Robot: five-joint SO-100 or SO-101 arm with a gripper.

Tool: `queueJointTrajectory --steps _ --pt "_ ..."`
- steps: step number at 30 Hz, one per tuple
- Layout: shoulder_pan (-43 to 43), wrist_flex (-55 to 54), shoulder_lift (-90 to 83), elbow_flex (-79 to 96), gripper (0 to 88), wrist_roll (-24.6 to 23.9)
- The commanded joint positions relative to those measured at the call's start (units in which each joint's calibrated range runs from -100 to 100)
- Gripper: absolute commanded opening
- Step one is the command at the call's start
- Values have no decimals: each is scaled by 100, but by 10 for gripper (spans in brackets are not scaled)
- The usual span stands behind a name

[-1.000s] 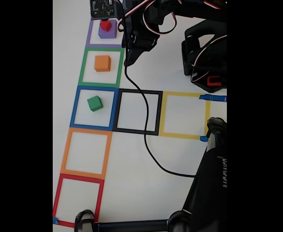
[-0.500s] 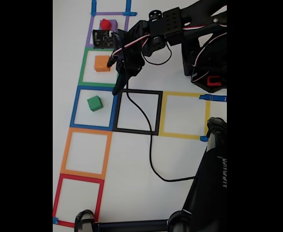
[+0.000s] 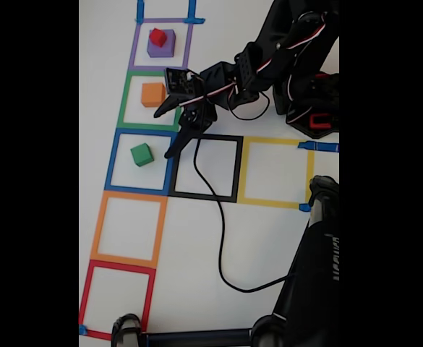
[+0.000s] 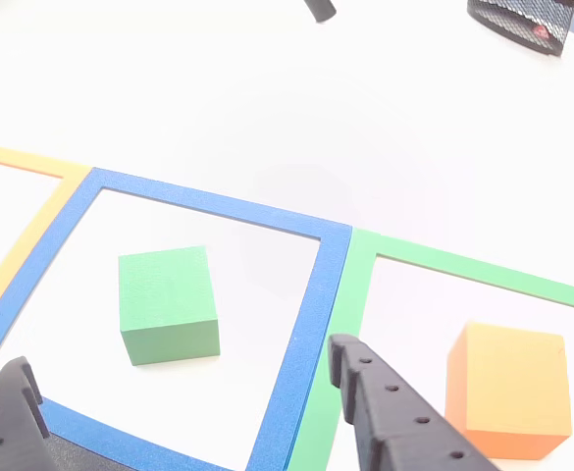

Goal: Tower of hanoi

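Claw (image 3: 168, 132) moved down, green cube (image 3: 142, 154) left

White table (image 3: 269, 238) with taped squares, cubes, cable (image 3: 220, 231)

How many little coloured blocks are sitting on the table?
4: a red block stacked on a purple block in the purple square, an orange block in the green square, a green block in the blue square.
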Motion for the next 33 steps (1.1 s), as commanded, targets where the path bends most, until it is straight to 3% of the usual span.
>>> queueJointTrajectory --steps 1,11,33 --pt "-3 -1260 1155 -428 361 36" --pt "35 -2370 3036 -1438 361 36" --pt "-549 -2912 4417 -2610 351 36"
